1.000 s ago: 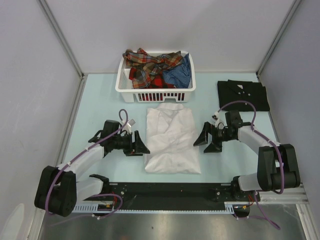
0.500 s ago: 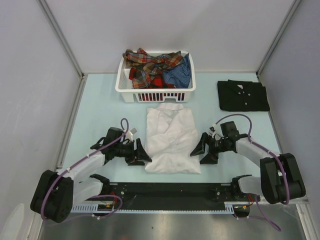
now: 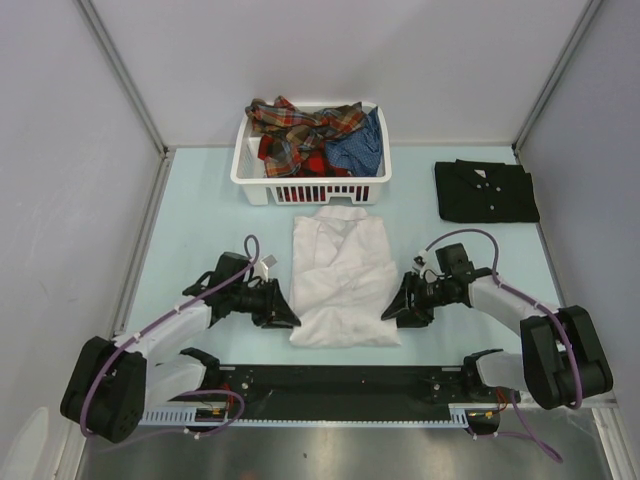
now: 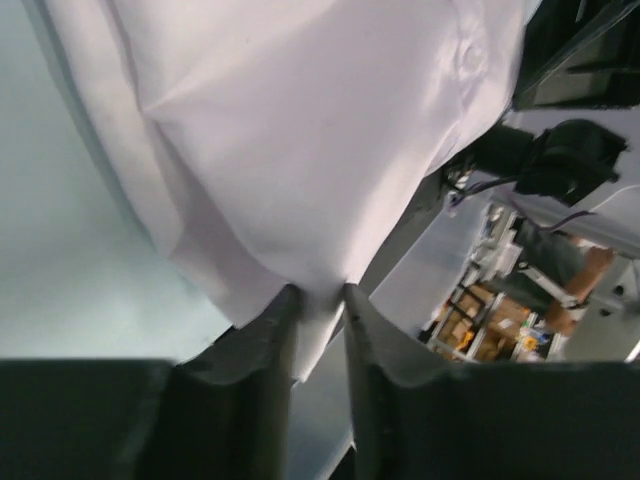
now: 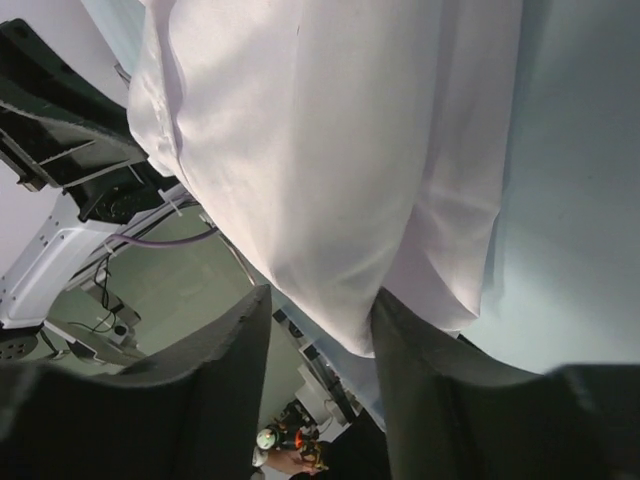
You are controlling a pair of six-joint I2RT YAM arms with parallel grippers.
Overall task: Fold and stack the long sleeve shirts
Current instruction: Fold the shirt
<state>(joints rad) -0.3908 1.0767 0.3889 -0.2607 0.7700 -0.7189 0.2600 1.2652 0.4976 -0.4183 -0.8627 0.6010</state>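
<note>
While both arms lay low at near end of white shirt (image 3: 342, 275), flat mid-scene | left gripper (image 4: 318, 292) clenched on near-left hem | right gripper (image 5: 318, 300) straddled near-right hem, gap beside one finger, grip can't tell | black shirt (image 3: 485, 190) folded far right | plaid shirts (image 3: 300, 130), blue shirt (image 3: 362, 150) in far basket (image 3: 310, 190)

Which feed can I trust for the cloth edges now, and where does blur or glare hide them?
Top external: even light, sharp; white shirt washed out, edges clear. Left wrist: left tool fingers dark and soft, background blurred, folds readable. Right wrist: right tool fingers dark and soft, cloth bright, hem visible.
</note>
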